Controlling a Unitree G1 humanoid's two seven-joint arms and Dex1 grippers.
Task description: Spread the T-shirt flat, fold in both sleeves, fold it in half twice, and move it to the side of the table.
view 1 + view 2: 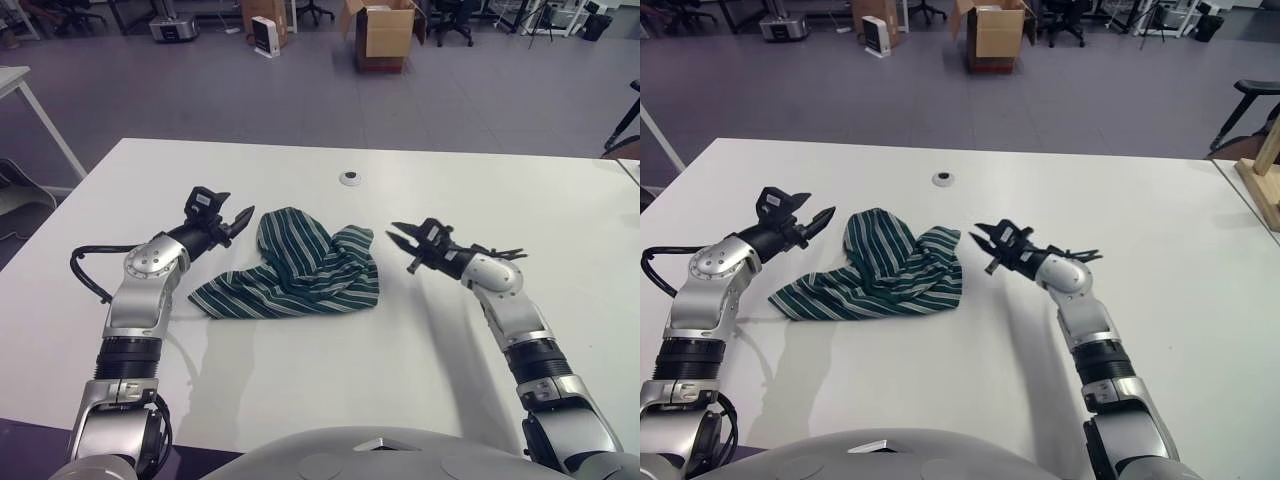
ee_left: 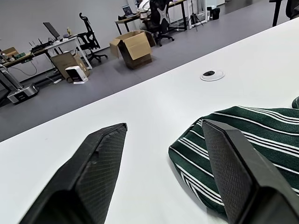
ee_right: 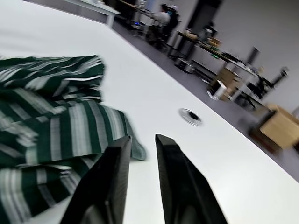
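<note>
T-shirt, green with white stripes: lying crumpled in a heap at the middle of the table, not yet spread.

Left claw: hovering just beside the heap's left edge, fingers standing wide apart, holding nothing.

Right claw: hovering just beside the heap's right edge, fingers narrowly apart, likewise empty.

Risk: the layers are bunching, so either claw could be pinching several folds at once and dragging the whole heap instead of opening it. A sleeve could end up trapped underneath.

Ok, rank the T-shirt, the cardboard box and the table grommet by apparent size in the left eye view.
1. T-shirt
2. cardboard box, which looks smaller because it stands far back on the floor
3. table grommet
</note>
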